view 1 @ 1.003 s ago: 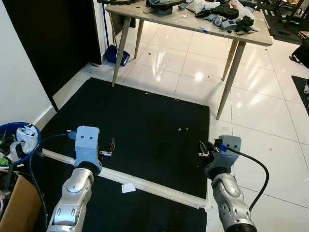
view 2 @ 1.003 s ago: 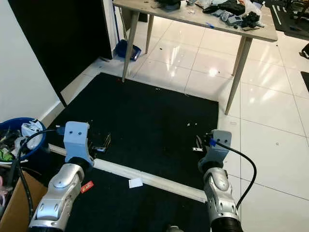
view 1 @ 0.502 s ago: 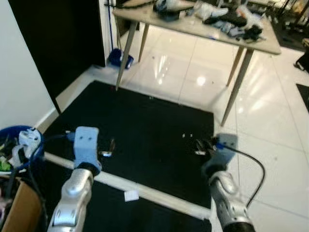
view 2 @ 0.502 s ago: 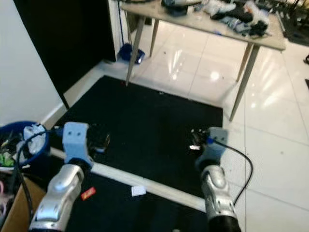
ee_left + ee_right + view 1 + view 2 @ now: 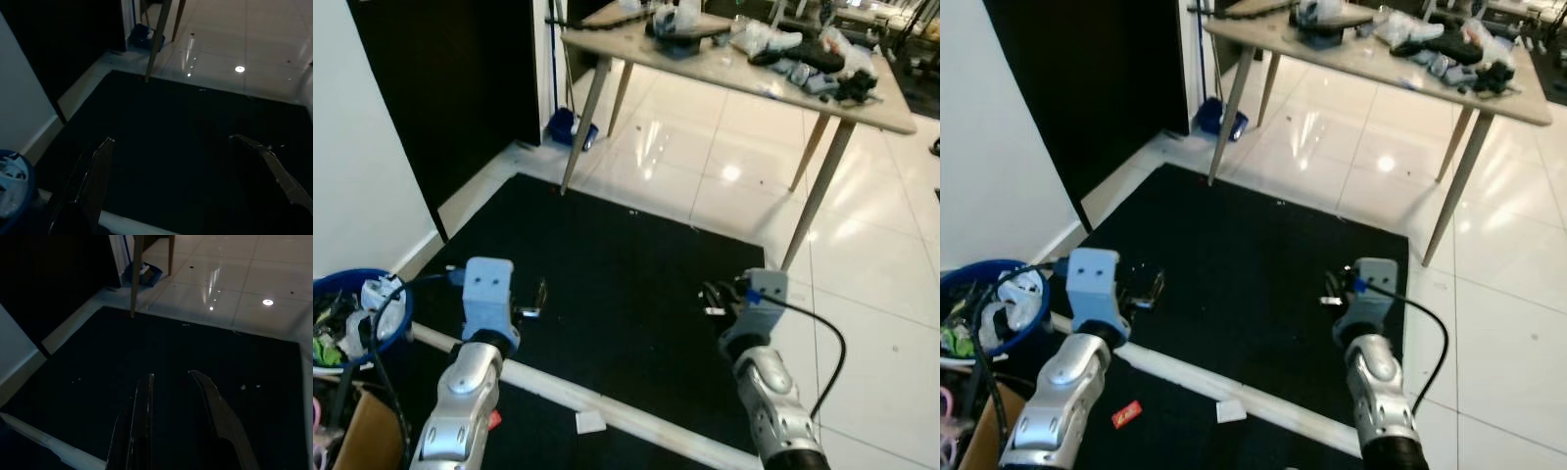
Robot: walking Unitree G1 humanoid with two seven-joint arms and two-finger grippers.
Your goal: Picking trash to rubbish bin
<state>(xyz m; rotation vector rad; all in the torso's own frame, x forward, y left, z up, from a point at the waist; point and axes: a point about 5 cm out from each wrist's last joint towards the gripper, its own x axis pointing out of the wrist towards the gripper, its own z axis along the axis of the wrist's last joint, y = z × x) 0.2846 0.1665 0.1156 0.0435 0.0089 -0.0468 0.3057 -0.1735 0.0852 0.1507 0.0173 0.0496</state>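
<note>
A blue bin (image 5: 399,302) holding crumpled trash stands at my far left by the white wall. On the black rug (image 5: 626,255) near my feet lie a white paper scrap (image 5: 590,422) and a small red wrapper (image 5: 1126,414). My left gripper (image 5: 536,300) hovers over the rug right of the bin; in the left wrist view the left gripper (image 5: 171,142) is open and holds nothing. My right gripper (image 5: 710,299) hangs over the rug's right edge. In the right wrist view the right gripper (image 5: 171,376) is partly open with a clear gap, nothing between.
A white strip (image 5: 548,384) crosses the rug in front of me. A cluttered table (image 5: 734,70) stands beyond the rug, one leg (image 5: 813,211) at its far right corner. A blue dustpan (image 5: 563,127) leans by the dark doorway. A cardboard box (image 5: 362,441) sits beside the bin.
The whole picture has shifted as the camera moved: rug, table and bin sit lower and further right in frame. Both arms keep the same pose.
</note>
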